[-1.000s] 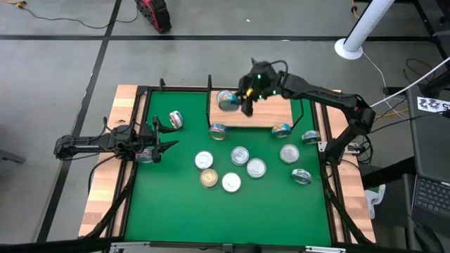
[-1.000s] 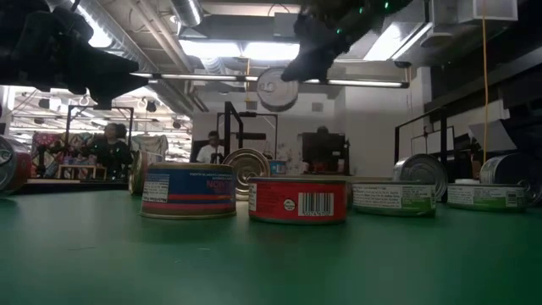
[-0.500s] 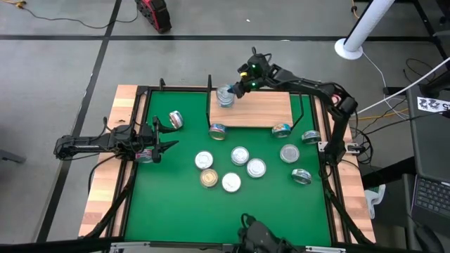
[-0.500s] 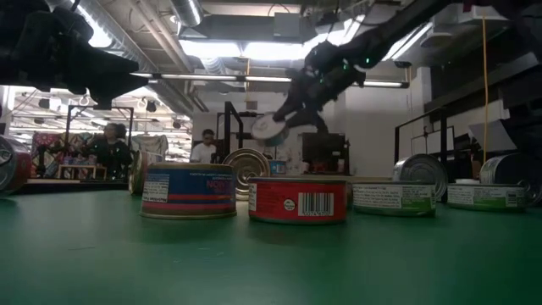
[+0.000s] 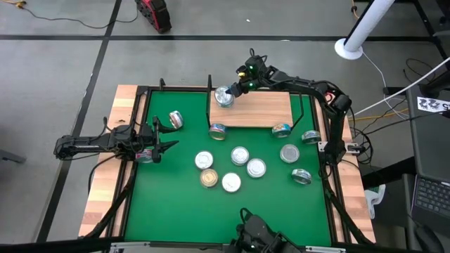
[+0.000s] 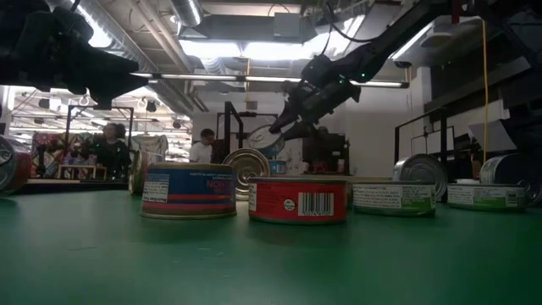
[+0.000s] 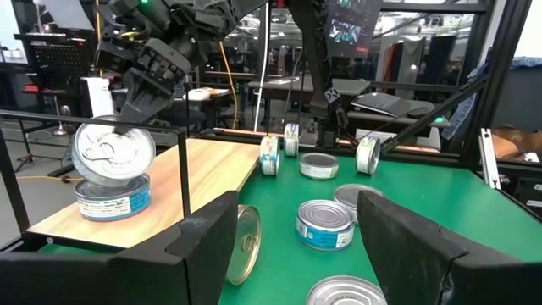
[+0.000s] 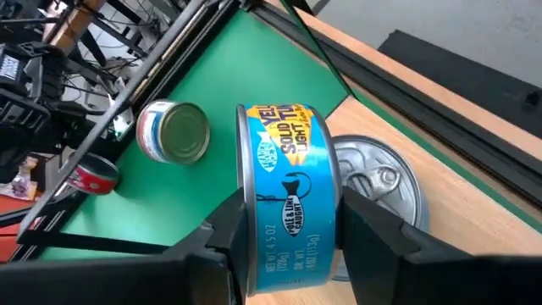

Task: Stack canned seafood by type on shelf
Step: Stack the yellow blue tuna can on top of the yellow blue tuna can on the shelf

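Observation:
My right gripper [image 5: 232,90] is shut on a teal-blue tin [image 8: 288,203] of the canned seafood over the far left corner of the shelf [image 5: 260,112], a light-wood board in black wire rails. Right under it a second teal-blue tin [image 7: 112,200] sits flat on the board, lid up. Several more tins [image 5: 240,156] lie on the green mat in front of the shelf. My left gripper [image 5: 167,145] waits open at the mat's left side, level, nothing between its fingers. My right gripper pinches the tin between its two fingers, one on the lid [image 7: 114,140] and one on the bottom, near the rim. The fingers slant down from the far right. The tin stands tilted on its edge, lid toward the table's left; whether its lower edge touches the tin beneath, I cannot tell.
Two tins [image 5: 219,131] [image 5: 282,129] stand on edge at the shelf's near rim, another [image 5: 176,120] at the mat's left. A black wire rail [image 7: 182,169] fences the shelf's left end. Pale wooden planks [image 5: 105,176] edge the mat. People sit in the room beyond.
My right gripper has come down and toward the shelf's far left corner, rolling as it went. The tin it holds has dropped from well above the shelf to just over the tin lying there and has turned its lid toward the table's left.

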{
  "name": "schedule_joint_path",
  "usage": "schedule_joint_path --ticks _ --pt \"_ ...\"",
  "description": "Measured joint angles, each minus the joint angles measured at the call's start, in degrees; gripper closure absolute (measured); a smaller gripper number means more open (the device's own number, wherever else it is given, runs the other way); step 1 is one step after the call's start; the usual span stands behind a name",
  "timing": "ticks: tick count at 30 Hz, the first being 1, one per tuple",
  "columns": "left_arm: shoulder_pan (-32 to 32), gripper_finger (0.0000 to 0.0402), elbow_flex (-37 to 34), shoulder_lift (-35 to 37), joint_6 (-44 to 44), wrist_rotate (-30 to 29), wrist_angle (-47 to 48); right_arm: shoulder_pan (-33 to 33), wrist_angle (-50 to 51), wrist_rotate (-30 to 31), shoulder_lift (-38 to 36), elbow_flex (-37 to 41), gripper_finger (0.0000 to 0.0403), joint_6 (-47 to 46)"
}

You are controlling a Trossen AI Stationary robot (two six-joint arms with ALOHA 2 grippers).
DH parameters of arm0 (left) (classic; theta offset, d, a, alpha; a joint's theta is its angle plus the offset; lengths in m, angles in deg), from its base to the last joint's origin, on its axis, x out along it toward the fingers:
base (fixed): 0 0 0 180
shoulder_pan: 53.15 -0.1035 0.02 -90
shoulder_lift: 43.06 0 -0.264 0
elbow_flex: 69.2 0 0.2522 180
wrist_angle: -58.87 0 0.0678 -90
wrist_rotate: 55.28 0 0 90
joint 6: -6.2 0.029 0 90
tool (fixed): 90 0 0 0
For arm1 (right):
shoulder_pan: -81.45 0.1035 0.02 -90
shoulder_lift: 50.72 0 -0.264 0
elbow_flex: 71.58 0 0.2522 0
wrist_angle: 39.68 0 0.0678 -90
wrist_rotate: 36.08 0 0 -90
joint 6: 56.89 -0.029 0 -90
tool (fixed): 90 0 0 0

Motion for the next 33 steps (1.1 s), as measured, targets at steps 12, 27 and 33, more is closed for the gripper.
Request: schedule_joint_path --ticks 12,27,33 --pt "0.02 0.0163 0.00 0.00 0.00 0.00 -0.02 0.04 0.14 0.57 0.38 0.02 0.0267 -0.18" --pt "0.02 0.0163 0.00 -0.02 0.00 0.00 -0.02 0.09 1.60 1.11 0.38 0.00 0.0267 -0.22" --pt "0.00 0.0163 0.00 0.00 0.00 0.00 -0.02 0.09 1.60 1.14 0.38 0.00 0.0243 -0.20"
